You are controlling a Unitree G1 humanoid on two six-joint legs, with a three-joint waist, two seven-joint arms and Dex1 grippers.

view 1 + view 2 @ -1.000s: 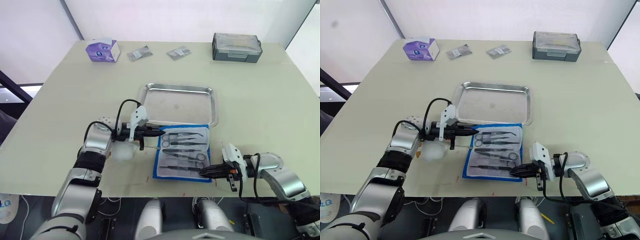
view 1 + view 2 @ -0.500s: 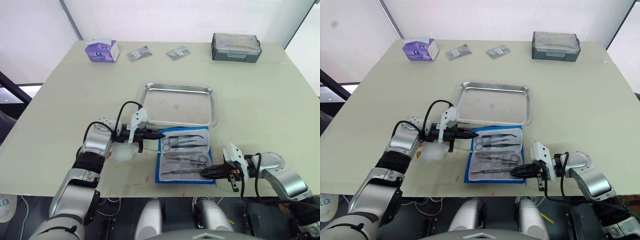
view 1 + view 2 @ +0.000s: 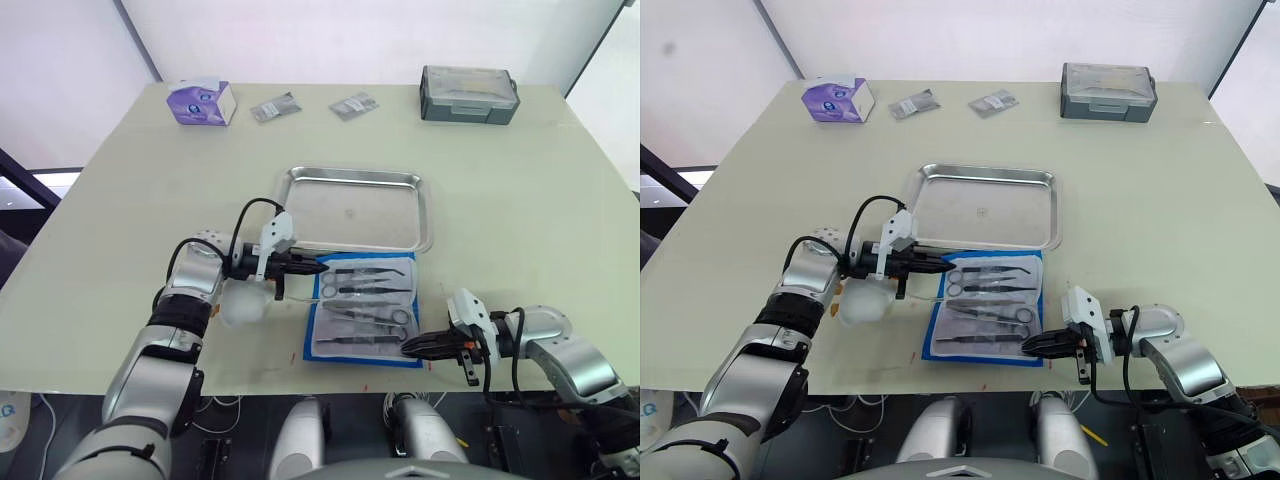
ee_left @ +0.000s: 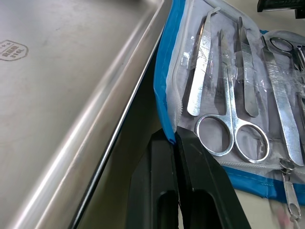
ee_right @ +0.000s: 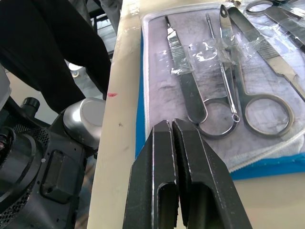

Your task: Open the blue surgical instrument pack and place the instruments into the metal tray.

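Instruments, slim silvery steel scissors, clamps and tweezers, lie on the opened soft blue surgical instrument pack, just near of the shiny rectangular metal tray. They look stiff, light and slippery; best pinched mid-shaft or at the rings. Left gripper clenched at the pack's far-left corner; right gripper clenched empty beside its near-right corner.

The metal tray sits mid-counter, and just in front of it, touching its near rim, lies the blue surgical instrument pack, spread open with the instruments lying on it side by side. The left end effector is at the pack's far left corner, and the right end effector is at its near right corner by the counter's front edge. Along the far edge stand a tissue box at left, two small packets in the middle, and a lidded box at right.
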